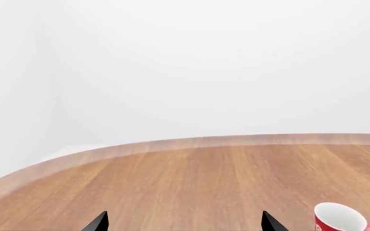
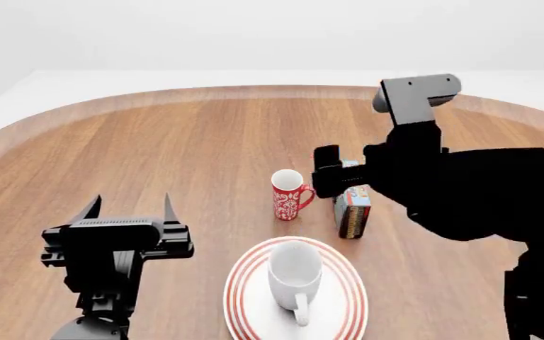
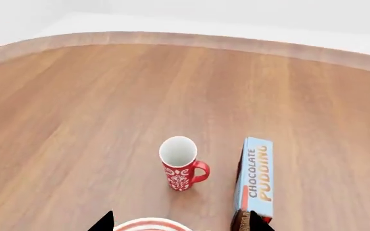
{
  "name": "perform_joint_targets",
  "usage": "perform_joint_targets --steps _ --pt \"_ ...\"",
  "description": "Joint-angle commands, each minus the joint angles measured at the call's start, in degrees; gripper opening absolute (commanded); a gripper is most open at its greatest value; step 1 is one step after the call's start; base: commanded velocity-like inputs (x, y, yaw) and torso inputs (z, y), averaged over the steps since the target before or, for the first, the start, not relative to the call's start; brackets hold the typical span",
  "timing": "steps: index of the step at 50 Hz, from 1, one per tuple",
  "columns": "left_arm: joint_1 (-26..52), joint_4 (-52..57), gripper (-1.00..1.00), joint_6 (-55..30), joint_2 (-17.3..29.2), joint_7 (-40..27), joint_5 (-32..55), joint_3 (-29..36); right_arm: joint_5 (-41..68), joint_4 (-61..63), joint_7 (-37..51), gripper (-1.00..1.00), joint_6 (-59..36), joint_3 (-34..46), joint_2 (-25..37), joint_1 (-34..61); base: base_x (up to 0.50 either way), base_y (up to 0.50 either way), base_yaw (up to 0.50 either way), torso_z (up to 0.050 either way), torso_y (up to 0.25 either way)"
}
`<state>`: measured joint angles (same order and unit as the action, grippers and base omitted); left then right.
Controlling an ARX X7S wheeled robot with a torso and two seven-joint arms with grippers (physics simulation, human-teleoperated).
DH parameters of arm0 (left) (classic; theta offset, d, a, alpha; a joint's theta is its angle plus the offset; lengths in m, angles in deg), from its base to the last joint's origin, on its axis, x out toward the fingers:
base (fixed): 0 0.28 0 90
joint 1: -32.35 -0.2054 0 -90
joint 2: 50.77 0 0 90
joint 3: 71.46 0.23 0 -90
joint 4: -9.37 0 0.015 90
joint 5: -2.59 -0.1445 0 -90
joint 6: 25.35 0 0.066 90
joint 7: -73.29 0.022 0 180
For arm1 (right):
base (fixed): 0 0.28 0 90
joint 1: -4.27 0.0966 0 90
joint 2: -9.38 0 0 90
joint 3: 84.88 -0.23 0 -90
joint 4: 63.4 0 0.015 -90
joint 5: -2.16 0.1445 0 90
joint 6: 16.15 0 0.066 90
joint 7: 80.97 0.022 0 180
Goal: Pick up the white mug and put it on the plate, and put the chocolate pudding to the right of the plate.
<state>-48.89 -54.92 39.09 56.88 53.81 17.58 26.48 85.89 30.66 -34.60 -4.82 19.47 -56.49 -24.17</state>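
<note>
Nearest the robot, the round white plate with red rings (image 2: 244, 297) carries the one glossy white ceramic mug (image 2: 294, 275), upright. The left gripper (image 2: 130, 205) hovers well aside, prongs spread, empty. Beyond the plate stand one red patterned mug (image 2: 286, 193) and one slim blue-faced chocolate pudding carton (image 2: 351, 211), on edge. It looks light, stiff and tippy; pinch its broad faces. The right gripper (image 3: 178, 222) above it is open, holding nothing
</note>
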Motion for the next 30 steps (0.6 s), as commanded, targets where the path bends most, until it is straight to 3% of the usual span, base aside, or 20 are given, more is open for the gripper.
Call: perform_joint_targets --steps 1,6,9,13,22,30 --pt "0.00 -0.08 1.00 0.09 0.19 0.10 0.51 0.11 -24.39 -29.11 -22.59 1.00 12.20 15.32 -2.76 20.82 0.00 0.00 0.00 0.000 0.000" --pt "0.06 -0.09 1.00 -0.08 0.19 0.11 0.78 0.25 -34.99 -53.24 -36.28 1.00 24.50 23.31 -9.52 27.69 0.00 0.00 0.00 0.000 0.000" --pt "0.12 -0.17 1.00 -0.09 0.18 0.01 0.80 0.32 -41.87 -77.74 -47.47 1.00 35.33 28.16 -17.76 33.65 0.00 0.00 0.00 0.000 0.000" --pt "0.25 -0.14 1.00 -0.23 0.28 -0.06 0.65 0.63 -49.79 -79.04 -47.42 1.00 35.95 21.69 -19.11 31.43 0.00 0.00 0.00 0.000 0.000" --pt "0.45 0.33 1.00 -0.66 0.59 -0.19 0.90 0.73 -75.71 -79.05 -43.55 1.00 38.11 -4.70 -21.49 24.38 0.00 0.00 0.00 0.000 0.000" --pt "0.28 0.75 1.00 -0.72 0.79 -0.14 1.48 0.56 -82.91 -79.05 -47.80 1.00 37.57 -7.99 -22.69 21.08 0.00 0.00 0.00 0.000 0.000"
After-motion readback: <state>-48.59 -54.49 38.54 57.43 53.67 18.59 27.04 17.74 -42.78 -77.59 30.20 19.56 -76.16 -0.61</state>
